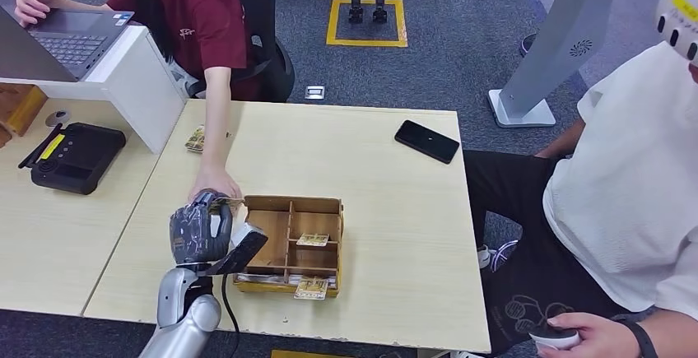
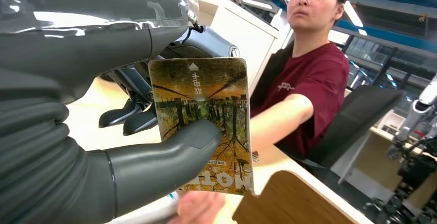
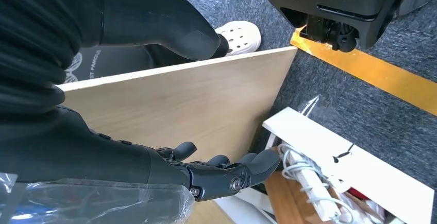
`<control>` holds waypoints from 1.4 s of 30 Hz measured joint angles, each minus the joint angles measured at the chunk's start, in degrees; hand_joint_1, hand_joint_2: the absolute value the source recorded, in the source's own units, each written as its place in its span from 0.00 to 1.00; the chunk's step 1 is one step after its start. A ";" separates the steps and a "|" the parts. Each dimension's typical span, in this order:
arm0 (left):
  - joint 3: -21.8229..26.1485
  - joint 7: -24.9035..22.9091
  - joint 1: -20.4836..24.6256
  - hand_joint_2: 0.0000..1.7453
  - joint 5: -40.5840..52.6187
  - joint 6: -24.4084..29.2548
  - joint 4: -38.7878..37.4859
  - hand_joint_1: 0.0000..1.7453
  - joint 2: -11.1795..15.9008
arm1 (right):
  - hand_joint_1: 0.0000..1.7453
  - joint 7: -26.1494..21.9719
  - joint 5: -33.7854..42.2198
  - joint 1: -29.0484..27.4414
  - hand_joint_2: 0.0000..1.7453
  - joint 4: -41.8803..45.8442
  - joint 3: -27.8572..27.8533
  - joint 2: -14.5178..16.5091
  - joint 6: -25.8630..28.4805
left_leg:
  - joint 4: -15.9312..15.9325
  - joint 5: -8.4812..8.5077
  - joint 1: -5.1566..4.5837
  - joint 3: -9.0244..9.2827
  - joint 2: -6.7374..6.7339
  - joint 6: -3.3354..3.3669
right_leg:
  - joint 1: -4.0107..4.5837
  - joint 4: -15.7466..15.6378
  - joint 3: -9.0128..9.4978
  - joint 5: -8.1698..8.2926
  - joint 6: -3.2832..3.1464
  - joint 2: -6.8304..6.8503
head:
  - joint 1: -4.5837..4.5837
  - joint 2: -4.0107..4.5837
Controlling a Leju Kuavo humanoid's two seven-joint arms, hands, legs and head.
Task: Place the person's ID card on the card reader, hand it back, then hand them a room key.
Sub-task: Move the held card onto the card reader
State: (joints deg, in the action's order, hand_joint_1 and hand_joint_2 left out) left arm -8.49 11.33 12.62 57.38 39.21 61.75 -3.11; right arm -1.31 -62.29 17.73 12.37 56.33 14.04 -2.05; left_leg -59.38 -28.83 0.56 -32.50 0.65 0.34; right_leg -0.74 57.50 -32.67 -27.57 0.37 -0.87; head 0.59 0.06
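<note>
Card (image 2: 206,121) sits pinched between the left hand's (image 1: 197,228) thumb and fingers, a person's hand (image 1: 216,185) touching just beyond it. Right hand (image 3: 206,175) hangs empty, fingers loosely spread.

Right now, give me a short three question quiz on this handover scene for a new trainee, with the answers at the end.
1. True or false: the left hand holds a card.
2. Multiple choice: what lies on the table nearest the seated person in white? A) a laptop B) a black phone C) a mug
3. Fill in: the person in the dark red shirt reaches a hand toward the robot's ____ hand, beside the wooden compartment box.

Key: 1 true. 2 B. 3 left.
</note>
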 joint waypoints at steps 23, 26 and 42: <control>11.90 -1.24 1.59 1.00 5.87 0.00 -5.24 1.00 -2.33 | 0.00 -1.28 -1.27 -0.06 1.00 0.00 0.20 0.04 0.00 | 0.00 0.00 0.00 0.01 0.00 0.00 | 0.00 0.00 0.00 0.00 0.00 0.00 | 0.00 0.01; 11.90 -3.08 2.49 1.00 5.21 0.00 -7.49 1.00 -2.28 | 0.00 -1.36 -1.61 -0.05 1.00 0.00 0.25 0.05 0.01 | 0.00 0.00 0.01 0.01 0.00 0.00 | 0.00 0.00 0.00 0.00 0.00 0.00 | -0.01 0.00; 11.41 -6.15 5.64 1.00 3.52 -3.03 -12.49 1.00 -2.11 | 0.00 -2.27 -2.83 0.01 1.00 0.00 1.41 0.08 0.02 | 0.00 0.01 0.00 0.02 0.00 0.00 | 0.00 0.00 0.01 0.01 0.00 0.00 | 0.00 0.01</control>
State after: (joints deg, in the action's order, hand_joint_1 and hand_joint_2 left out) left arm 2.91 5.18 18.27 60.90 36.18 49.27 -5.22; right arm -3.58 -65.12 17.74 12.37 57.74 14.12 -2.03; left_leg -59.39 -28.82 0.56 -32.48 0.65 0.33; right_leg -0.74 57.50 -32.66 -27.56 0.37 -0.87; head 0.59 0.07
